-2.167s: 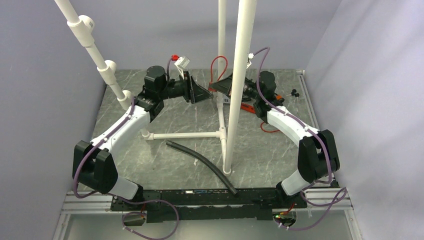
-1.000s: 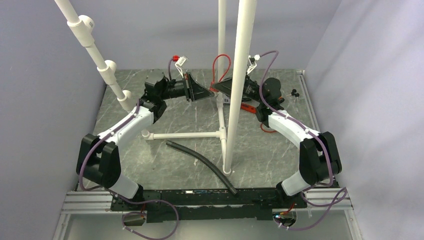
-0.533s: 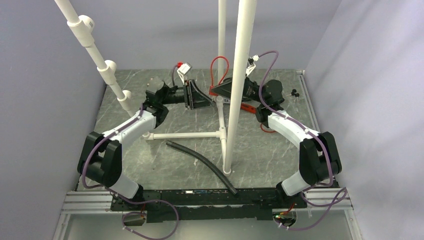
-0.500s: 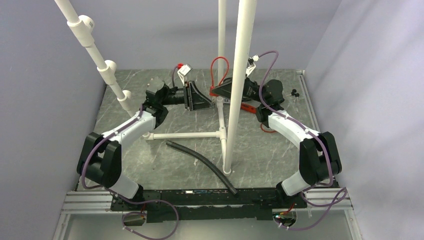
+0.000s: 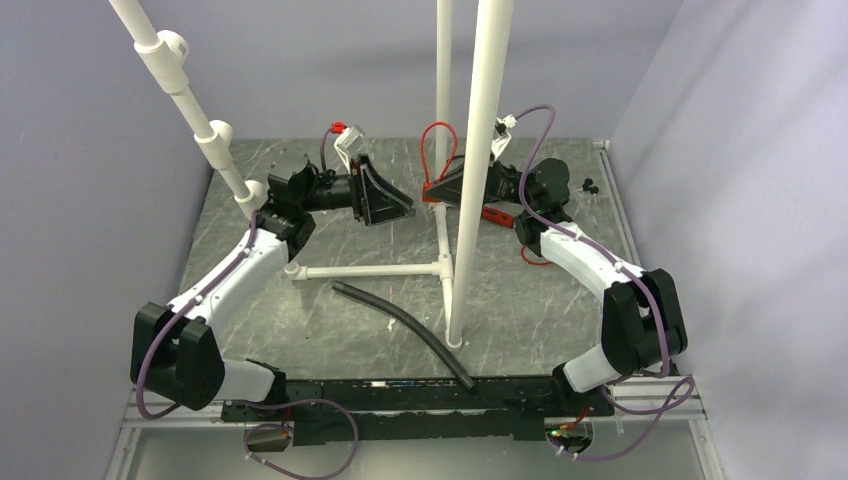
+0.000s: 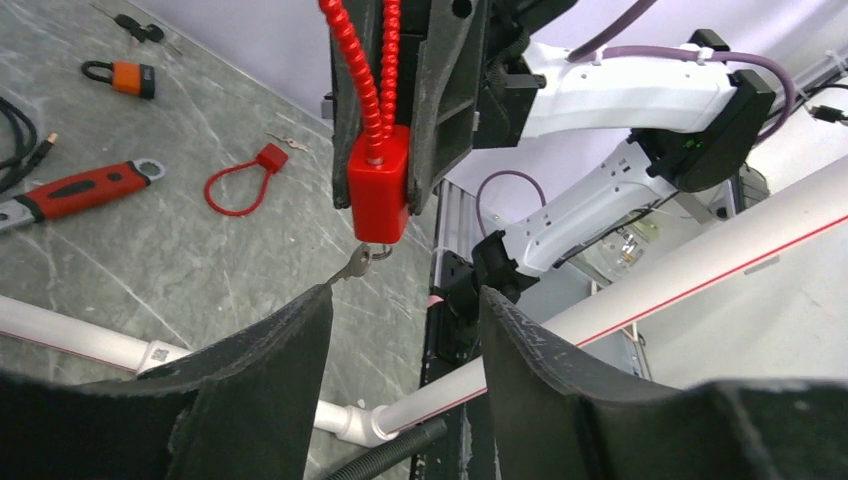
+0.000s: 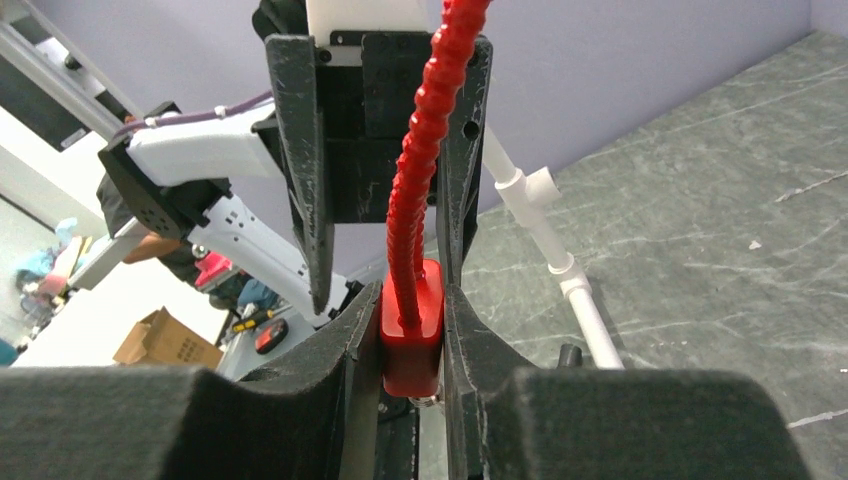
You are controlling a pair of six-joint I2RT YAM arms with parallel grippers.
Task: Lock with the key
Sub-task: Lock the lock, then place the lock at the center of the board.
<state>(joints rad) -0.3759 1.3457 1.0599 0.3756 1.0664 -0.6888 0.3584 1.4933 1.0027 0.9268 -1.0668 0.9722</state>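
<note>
right tool point(image 7: 411, 325) clamped on red padlock point(image 6: 378, 195) body, key point(image 6: 357, 265) dangling from its underside, left tool point(image 6: 400, 335) open, facing padlock, key just ahead of it

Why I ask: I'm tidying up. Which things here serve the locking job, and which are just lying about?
Job: red lock, shut in the right gripper; key hanging under it; open left gripper.
Lying about: orange padlock, red-handled tool, red loop, black hose.

The lock point(image 6: 378, 195) sits inside the right gripper point(image 7: 412, 305) — key point(image 6: 356, 266) beneath it. The left gripper point(image 6: 403, 305) faces them, apart.
</note>
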